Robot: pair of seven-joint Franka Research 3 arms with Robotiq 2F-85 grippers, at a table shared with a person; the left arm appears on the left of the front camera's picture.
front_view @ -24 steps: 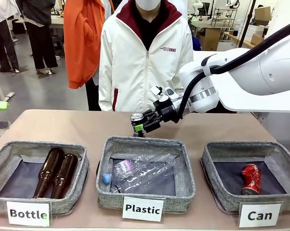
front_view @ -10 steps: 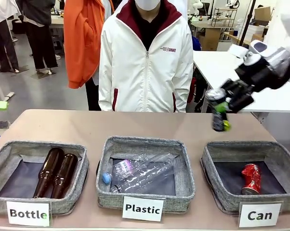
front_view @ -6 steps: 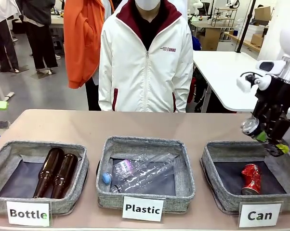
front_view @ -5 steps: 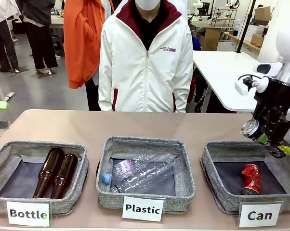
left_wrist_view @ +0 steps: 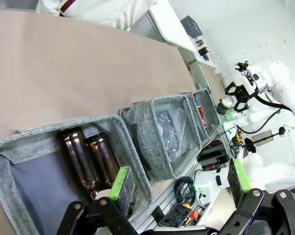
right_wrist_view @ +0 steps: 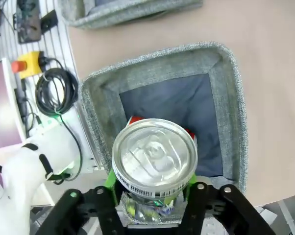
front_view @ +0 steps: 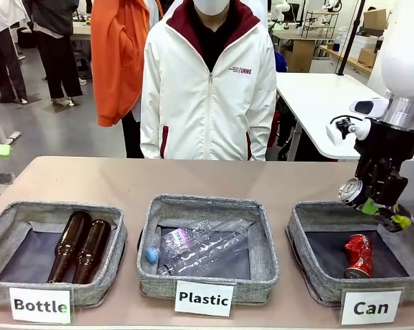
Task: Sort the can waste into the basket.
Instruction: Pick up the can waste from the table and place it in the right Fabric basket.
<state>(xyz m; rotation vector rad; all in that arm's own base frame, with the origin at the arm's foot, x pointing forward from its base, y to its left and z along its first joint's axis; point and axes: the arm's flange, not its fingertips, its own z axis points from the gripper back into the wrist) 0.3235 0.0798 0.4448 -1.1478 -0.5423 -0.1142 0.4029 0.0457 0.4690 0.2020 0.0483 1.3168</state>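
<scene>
Holding the black can [front_view: 353,192] between its green pads [front_view: 370,206], the right gripper [front_view: 380,210] hung above the basket [front_view: 310,256] labelled "Can"; a red can [front_view: 359,256] lay at its 6 o'clock.

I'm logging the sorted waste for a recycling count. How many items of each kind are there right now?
Brown glass bottles: 2
Clear plastic bottles: at least 1, overlap hides any more
Cans: 2, a red can and a black can
Total: at least 5

Grey floor [front_view: 49,130] behind; white table [front_view: 317,103] at right.
</scene>
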